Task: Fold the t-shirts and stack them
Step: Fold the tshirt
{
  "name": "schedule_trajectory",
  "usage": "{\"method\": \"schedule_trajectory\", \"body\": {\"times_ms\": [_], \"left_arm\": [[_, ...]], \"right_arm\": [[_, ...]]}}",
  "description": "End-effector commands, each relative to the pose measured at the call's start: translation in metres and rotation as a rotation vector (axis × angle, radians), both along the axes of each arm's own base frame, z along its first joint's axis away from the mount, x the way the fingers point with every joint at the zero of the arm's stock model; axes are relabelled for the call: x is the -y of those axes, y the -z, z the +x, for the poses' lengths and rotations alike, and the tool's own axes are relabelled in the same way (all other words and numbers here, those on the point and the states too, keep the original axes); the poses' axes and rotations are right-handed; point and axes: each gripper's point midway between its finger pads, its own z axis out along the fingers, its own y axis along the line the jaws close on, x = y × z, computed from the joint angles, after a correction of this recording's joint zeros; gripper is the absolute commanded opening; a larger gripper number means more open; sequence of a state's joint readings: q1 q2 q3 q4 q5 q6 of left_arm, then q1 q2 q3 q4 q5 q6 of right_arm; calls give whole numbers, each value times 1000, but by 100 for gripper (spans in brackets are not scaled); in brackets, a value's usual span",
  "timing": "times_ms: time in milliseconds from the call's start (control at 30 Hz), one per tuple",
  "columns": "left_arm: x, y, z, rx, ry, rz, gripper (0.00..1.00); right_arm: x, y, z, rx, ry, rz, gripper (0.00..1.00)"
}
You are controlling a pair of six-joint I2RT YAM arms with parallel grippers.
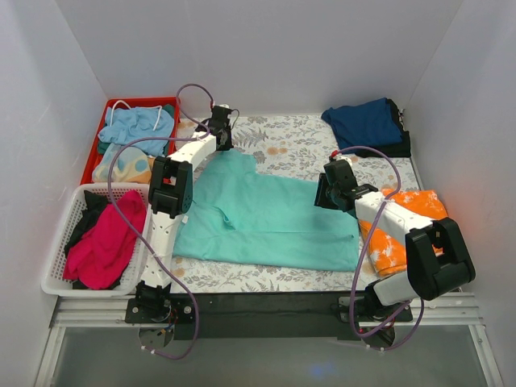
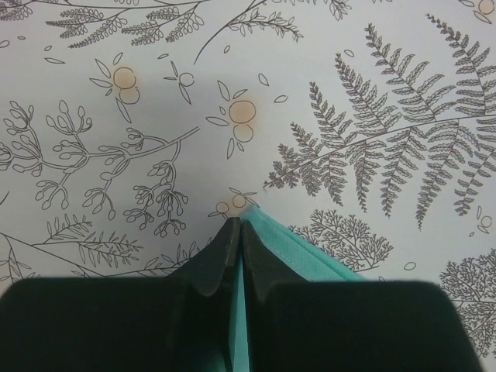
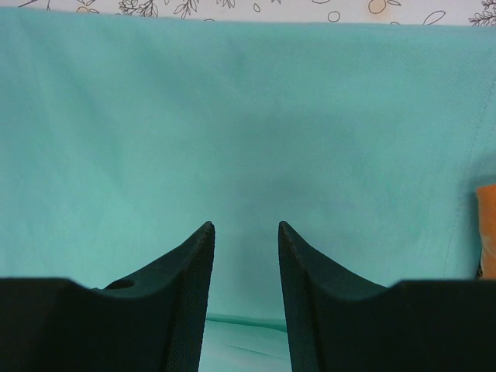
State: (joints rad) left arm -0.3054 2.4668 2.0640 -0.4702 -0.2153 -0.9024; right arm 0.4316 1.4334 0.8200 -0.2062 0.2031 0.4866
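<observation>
A teal-green t-shirt (image 1: 270, 222) lies spread on the patterned table. My left gripper (image 1: 224, 139) is shut on its far left corner; in the left wrist view the teal edge (image 2: 298, 252) shows pinched between the closed fingers (image 2: 239, 226). My right gripper (image 1: 329, 192) is open over the shirt's right part, with only teal cloth (image 3: 232, 139) showing between its fingertips (image 3: 245, 226). A navy blue t-shirt (image 1: 367, 122) lies folded at the back right. An orange-and-white mottled t-shirt (image 1: 403, 230) lies under my right arm. A magenta t-shirt (image 1: 105, 242) sits in the white basket.
A red bin (image 1: 95, 153) at the back left holds light blue and mottled clothes. A white basket (image 1: 64, 242) stands at the near left with dark and magenta clothes. White walls close in the table on three sides.
</observation>
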Motion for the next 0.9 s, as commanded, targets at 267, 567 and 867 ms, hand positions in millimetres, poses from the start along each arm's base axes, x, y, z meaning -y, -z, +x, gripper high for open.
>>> {"method": "schedule_trajectory", "body": {"times_ms": [267,567,867], "left_arm": [[-36,14,-22,-56,-95,134,0],[-74,-58,-18,115,-273,166,0],[-89,-69,-31,137,-339,162,0]], "right_arm": [[5,-16,10,66,26,-2,44],[31,-26,41,84,64,-70,46],[68,-3,104,21,104,-167,48]]}}
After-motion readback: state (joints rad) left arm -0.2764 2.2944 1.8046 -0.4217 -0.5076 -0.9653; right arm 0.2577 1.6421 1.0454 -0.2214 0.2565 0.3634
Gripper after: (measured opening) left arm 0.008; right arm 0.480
